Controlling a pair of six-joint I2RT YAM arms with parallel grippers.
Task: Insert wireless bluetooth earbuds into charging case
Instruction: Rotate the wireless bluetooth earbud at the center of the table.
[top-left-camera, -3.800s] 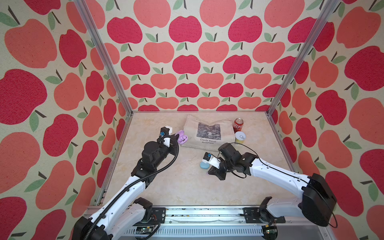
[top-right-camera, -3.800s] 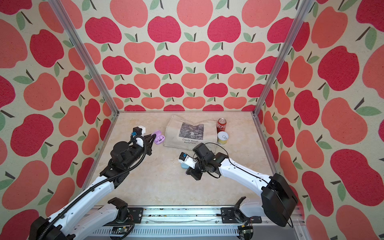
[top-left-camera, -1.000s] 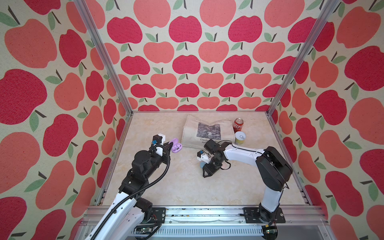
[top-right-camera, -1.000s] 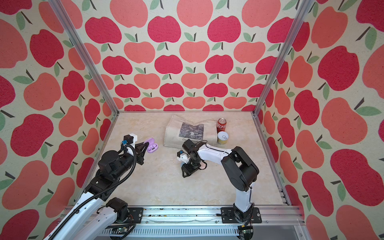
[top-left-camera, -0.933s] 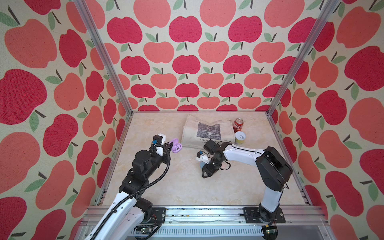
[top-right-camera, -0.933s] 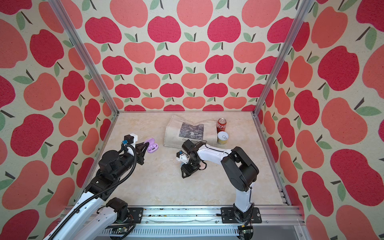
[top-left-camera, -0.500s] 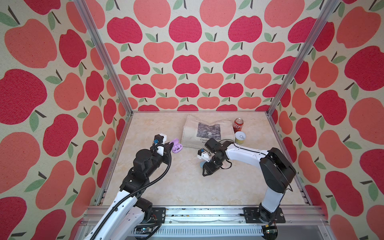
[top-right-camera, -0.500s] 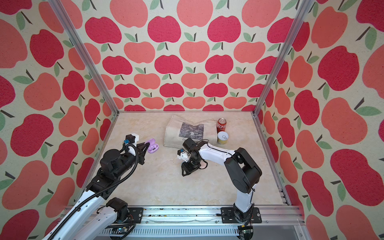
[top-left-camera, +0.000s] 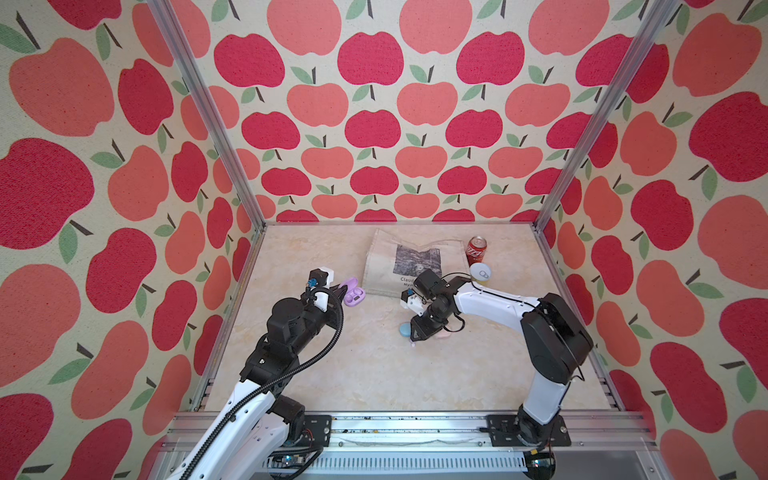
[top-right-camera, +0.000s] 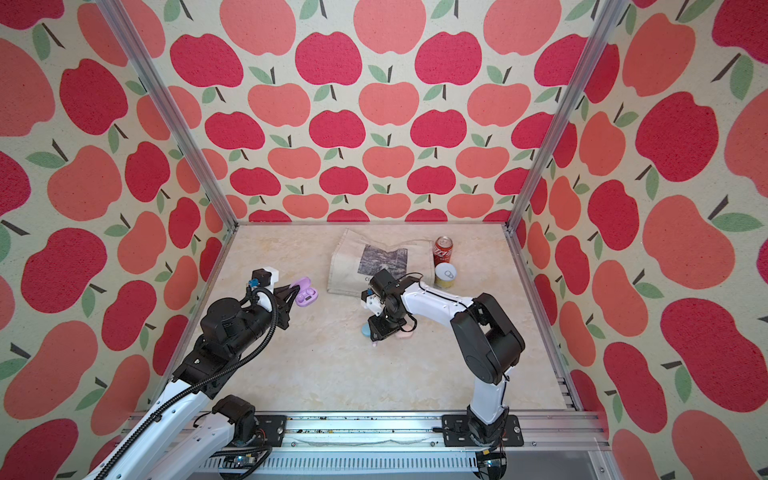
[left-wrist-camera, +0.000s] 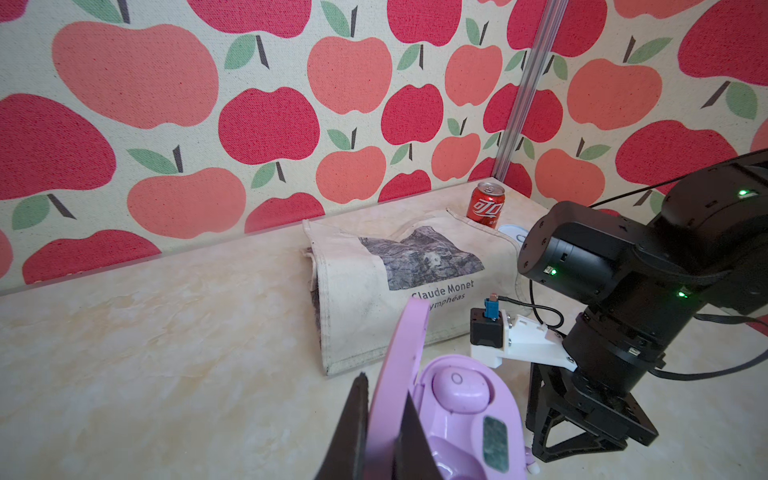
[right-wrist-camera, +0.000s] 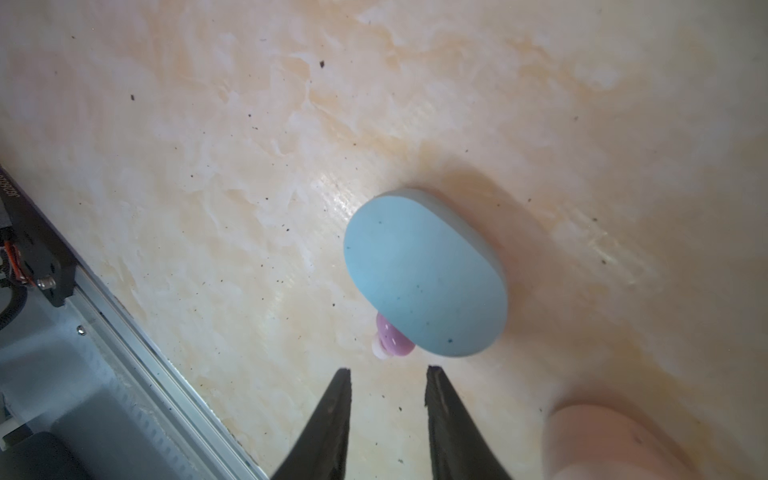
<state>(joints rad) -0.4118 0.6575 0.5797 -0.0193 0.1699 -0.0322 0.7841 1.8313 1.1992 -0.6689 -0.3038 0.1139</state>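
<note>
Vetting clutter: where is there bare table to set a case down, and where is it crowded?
Bare: the table strip along the front rail, and the far-left corner beside the tote bag. Crowded: blue case, pink case and lilac earbud at the right gripper.

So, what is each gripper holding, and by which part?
The left gripper pinches the open lilac case by its raised lid. The right gripper holds nothing; its jaws stand apart near a lilac earbud.

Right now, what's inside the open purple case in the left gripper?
In the purple case, one lilac earbud sits in the well farther from the left gripper. The nearer well is cut off by the picture's edge, so its contents cannot be told.
</note>
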